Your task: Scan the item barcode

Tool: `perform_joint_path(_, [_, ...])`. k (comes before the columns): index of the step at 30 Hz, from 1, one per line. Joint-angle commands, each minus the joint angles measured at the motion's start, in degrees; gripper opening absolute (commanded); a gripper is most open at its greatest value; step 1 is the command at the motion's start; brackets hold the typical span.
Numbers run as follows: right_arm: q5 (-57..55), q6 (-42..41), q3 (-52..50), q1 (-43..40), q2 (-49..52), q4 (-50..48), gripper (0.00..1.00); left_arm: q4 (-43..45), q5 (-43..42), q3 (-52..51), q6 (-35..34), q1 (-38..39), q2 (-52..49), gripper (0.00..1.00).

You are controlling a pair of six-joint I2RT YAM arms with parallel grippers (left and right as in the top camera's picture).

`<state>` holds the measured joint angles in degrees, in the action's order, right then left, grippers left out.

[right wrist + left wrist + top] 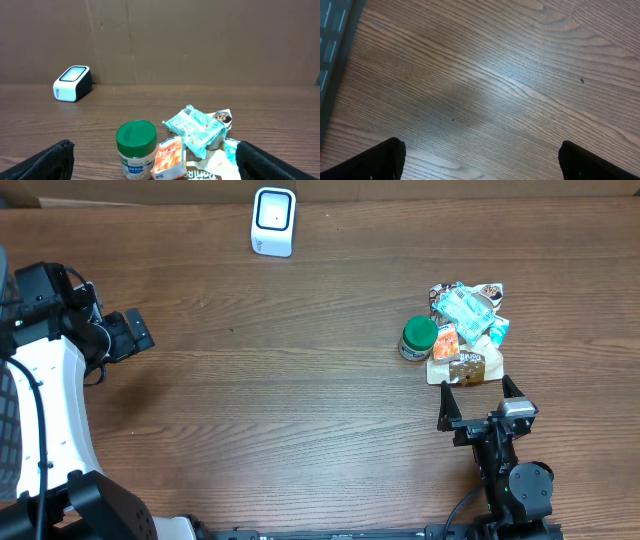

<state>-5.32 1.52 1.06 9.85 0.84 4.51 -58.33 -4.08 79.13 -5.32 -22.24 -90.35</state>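
Observation:
A pile of grocery items lies right of centre: a green-lidded jar, an orange packet, teal packets and a brown bag. The white barcode scanner stands at the table's far edge. My right gripper is open just short of the pile, holding nothing. Far to the left, my left gripper hangs open over bare wood, its fingertips wide apart.
A brown cardboard wall backs the table beyond the scanner. The left arm's white forearm runs along the left edge. A dark grid-like edge runs along the left of the left wrist view.

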Motion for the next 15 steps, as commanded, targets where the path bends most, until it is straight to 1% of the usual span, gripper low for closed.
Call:
perform_joint_path(1, [0.3, 0.3, -0.6, 0.3, -0.7, -0.2, 1.0, 0.0, 0.2, 0.8, 1.5, -0.2, 0.0, 1.0])
perform_joint_path(10, [0.3, 0.3, -0.6, 0.3, -0.7, -0.2, 1.0, 0.0, 0.2, 0.7, 1.5, -0.3, 0.2, 1.0])
perform_joint_path(15, [0.3, 0.3, -0.6, 0.3, -0.7, -0.2, 1.0, 0.0, 0.2, 0.4, 1.5, 1.0, 3.1, 1.0])
